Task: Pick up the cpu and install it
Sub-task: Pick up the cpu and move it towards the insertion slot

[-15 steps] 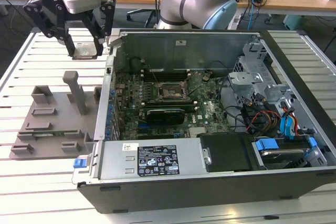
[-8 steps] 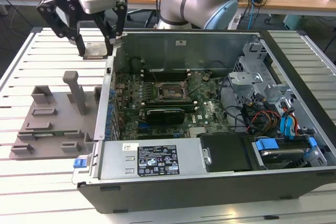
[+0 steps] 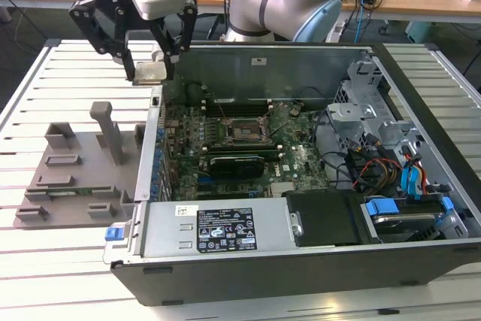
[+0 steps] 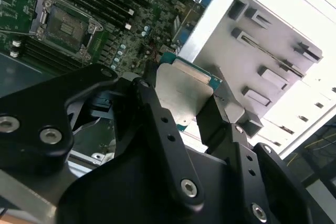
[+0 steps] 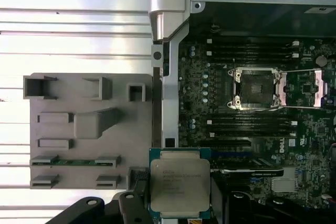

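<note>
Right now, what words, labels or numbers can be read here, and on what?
Nothing is legible enough to quote.
cpu lid, held in the pincer: several printed lines, too small to read.
black label on the metal cover: text and symbols, too small.
white sticker beside it: too small.
motherboard: white markings, unreadable.

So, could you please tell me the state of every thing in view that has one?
Small square silvery-grey cpu: in the air, clamped by its edges.
Black gripper: shut on the cpu.
Black square metal-framed socket: open, empty.
Dark grey computer case: lying flat, side open.
Grey plastic tray: flat on the table, beside the case.
</note>
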